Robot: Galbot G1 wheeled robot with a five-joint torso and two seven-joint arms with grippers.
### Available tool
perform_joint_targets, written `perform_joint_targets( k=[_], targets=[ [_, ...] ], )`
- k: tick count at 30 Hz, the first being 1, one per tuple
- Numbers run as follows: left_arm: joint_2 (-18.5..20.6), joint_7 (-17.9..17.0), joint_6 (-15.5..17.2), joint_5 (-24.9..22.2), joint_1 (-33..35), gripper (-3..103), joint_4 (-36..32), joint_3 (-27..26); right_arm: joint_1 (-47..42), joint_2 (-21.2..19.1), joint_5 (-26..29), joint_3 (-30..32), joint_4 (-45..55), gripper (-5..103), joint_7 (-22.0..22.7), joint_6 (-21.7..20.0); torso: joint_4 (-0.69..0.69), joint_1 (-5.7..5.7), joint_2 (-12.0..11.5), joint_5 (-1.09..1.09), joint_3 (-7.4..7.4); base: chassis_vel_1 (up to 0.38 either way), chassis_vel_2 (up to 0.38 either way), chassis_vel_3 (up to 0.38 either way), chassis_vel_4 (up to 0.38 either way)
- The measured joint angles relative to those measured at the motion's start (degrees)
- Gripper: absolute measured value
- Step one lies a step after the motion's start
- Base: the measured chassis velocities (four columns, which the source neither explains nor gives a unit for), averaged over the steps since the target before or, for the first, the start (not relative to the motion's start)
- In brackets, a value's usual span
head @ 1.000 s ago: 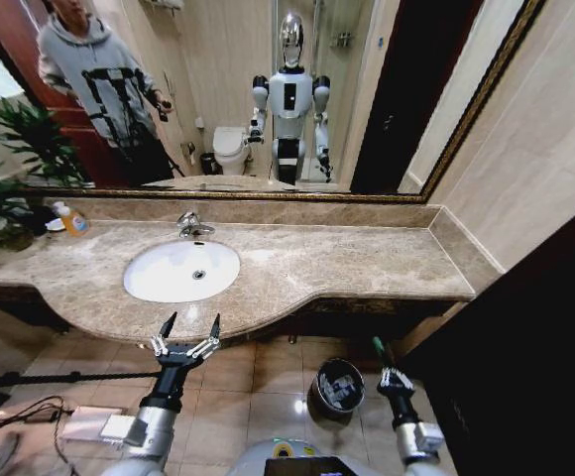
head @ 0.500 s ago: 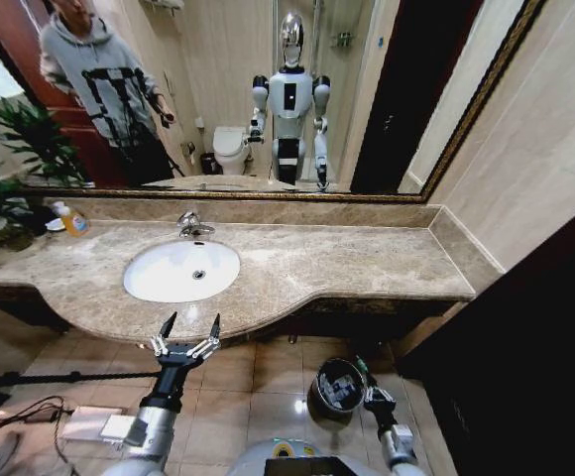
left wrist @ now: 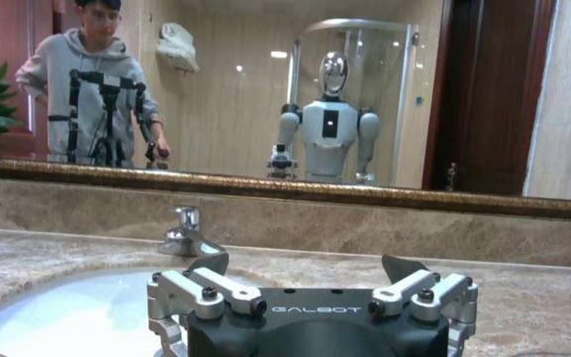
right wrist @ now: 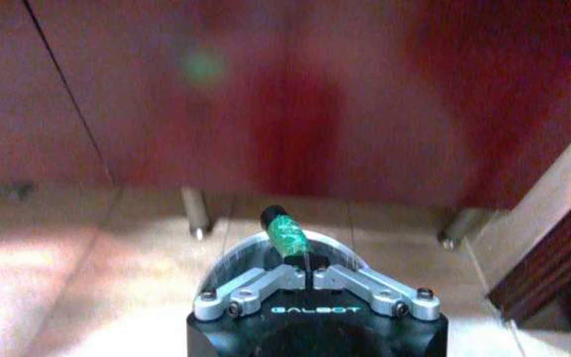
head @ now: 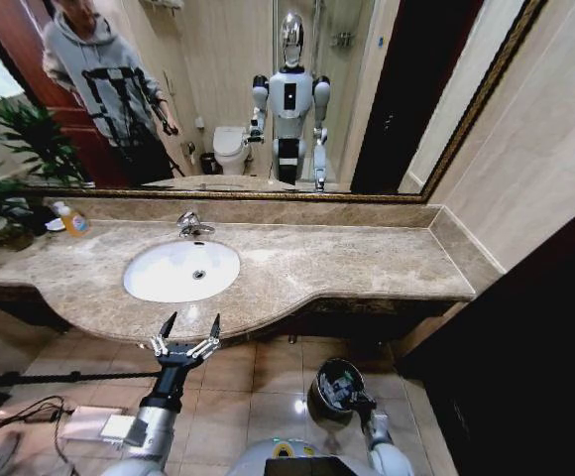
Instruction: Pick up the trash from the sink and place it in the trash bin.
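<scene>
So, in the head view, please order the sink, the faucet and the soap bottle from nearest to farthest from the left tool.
From the left tool:
1. The sink, just beyond the counter edge ahead.
2. The faucet, behind the basin.
3. The soap bottle, far left, by the mirror.
</scene>
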Motion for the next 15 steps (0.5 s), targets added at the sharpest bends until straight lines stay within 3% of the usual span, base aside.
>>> perform_joint_targets(
  k=[7, 15],
  targets=[
    [0.0, 0.0, 0.0, 0.0, 0.0, 100, 0.0, 0.0, 7.6, 0.8, -5.1, 0.9, -13.8, 0, 0.0, 0.6, 0.0, 0.0, 0.0, 0.01, 0.0, 0.0, 0.0, 0.0, 0.0],
    [0.0, 0.0, 0.0, 0.0, 0.0, 100, 0.0, 0.0, 13.9, 1.6, -9.4, 1.6, -22.7, 0, -0.2, 1.3, 0.0, 0.0, 0.0, 0.0, 0.0, 0.0, 0.0, 0.0, 0.0]
  ],
)
